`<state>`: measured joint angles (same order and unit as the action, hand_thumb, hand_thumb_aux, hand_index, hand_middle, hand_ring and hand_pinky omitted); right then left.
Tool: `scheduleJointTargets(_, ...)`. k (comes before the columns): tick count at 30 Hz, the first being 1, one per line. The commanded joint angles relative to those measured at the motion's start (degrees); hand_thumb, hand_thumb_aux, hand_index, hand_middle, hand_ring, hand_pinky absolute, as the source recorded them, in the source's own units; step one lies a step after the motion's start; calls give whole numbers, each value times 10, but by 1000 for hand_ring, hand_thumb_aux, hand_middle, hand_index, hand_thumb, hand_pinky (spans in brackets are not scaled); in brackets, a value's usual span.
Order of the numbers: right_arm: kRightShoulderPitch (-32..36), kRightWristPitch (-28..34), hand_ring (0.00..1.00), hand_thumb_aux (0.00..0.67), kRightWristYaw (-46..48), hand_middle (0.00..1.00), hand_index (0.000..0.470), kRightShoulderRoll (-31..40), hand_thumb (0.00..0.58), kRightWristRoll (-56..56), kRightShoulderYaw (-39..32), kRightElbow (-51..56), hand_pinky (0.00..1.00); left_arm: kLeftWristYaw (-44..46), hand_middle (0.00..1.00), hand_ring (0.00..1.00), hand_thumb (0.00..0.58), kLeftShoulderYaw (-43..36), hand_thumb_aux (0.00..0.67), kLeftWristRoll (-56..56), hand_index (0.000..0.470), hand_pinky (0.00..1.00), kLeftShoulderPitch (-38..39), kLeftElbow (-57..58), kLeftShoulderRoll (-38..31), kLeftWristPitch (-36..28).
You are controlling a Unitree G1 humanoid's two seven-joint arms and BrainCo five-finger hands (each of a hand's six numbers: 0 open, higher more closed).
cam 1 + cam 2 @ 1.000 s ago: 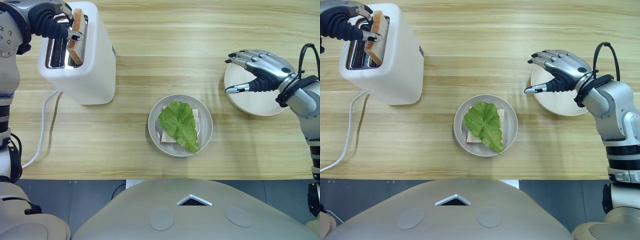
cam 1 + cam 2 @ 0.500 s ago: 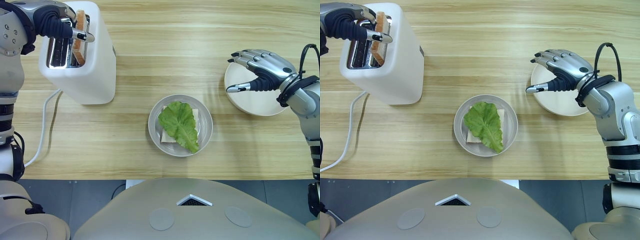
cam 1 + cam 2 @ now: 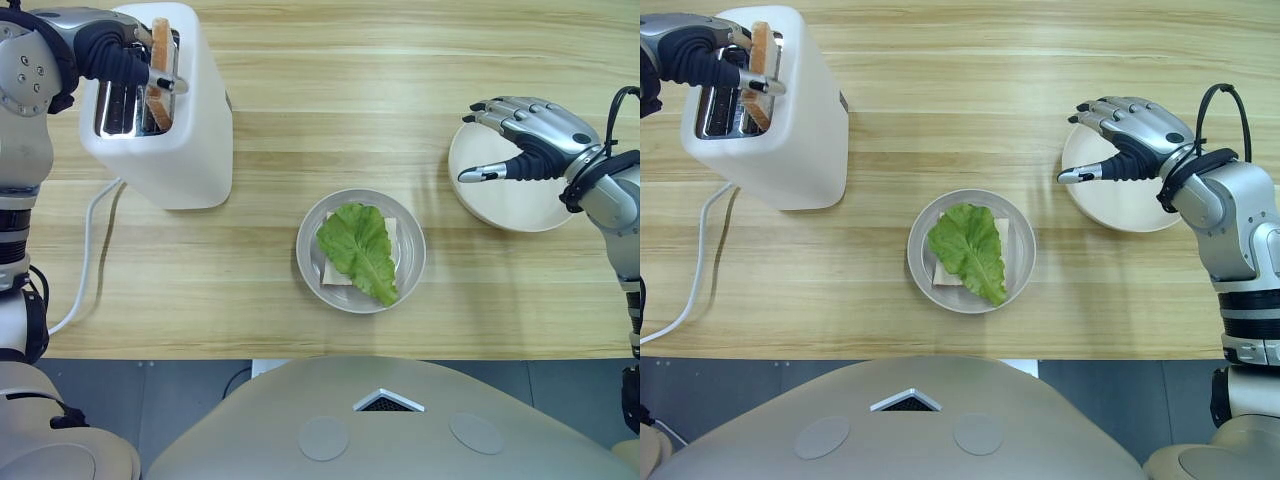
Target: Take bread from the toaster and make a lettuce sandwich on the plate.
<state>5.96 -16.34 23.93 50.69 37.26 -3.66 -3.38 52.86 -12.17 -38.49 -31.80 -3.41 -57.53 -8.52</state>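
A white toaster [image 3: 190, 140] stands at the far left of the wooden table. A toasted bread slice [image 3: 160, 60] sticks up out of its right slot. My left hand [image 3: 105, 50] is over the toaster top, fingers pinched on that slice from both sides. In the middle, a grey plate [image 3: 412, 270] holds another bread slice [image 3: 392, 232] with a green lettuce leaf [image 3: 358, 245] lying across it. My right hand [image 3: 530, 130] hovers open at the right, fingers spread, holding nothing.
A cream-coloured empty dish [image 3: 510, 205] sits under my right hand. The toaster's white cable [image 3: 85, 260] runs down the left side toward the table's front edge. Bare wood lies between toaster, plate and dish.
My left hand has closed in on the toast and the slice stands a little more upright in the slot. My right hand has drifted slightly to the right.
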Motion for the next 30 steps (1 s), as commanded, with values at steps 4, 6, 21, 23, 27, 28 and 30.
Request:
scheduleJointTargets(4, 7, -2, 0, 0, -6, 0, 0, 11, 0, 4, 1, 17, 0, 3, 0, 0, 580, -8, 670, -4, 470, 0, 9, 9, -1, 13)
scheduleJointTargets(6, 7, -2, 0, 0, -8, 0, 0, 12, 0, 4, 1, 18, 0, -1, 0, 0, 580, -4, 670, -3, 470, 0, 7, 9, -1, 15)
scheduleJointTargets(21, -2, 0, 0, 0, -25, 0, 0, 10, 0, 8, -2, 29, 0, -12, 0, 0, 580, 50, 670, 7, 470, 0, -55, 4, -34, 35)
scheduleJointTargets(23, -3, 0, 0, 0, -27, 0, 0, 10, 0, 7, -2, 30, 0, -11, 0, 0, 580, 51, 670, 8, 470, 0, -62, 3, -34, 38)
scheduleJointTargets(27, -4, 0, 0, 0, -31, 0, 0, 10, 0, 6, -1, 33, 0, -7, 0, 0, 580, 52, 670, 12, 470, 0, -66, 2, -31, 46)
scheduleJointTargets(28, -4, 0, 0, 0, -32, 0, 0, 10, 0, 6, -1, 34, 0, -6, 0, 0, 580, 52, 670, 14, 470, 0, -67, 1, -30, 48)
scheduleJointTargets(30, -5, 0, 0, 0, -34, 0, 0, 10, 0, 6, -1, 37, 0, -5, 0, 0, 580, 52, 670, 18, 470, 0, -71, -2, -29, 51)
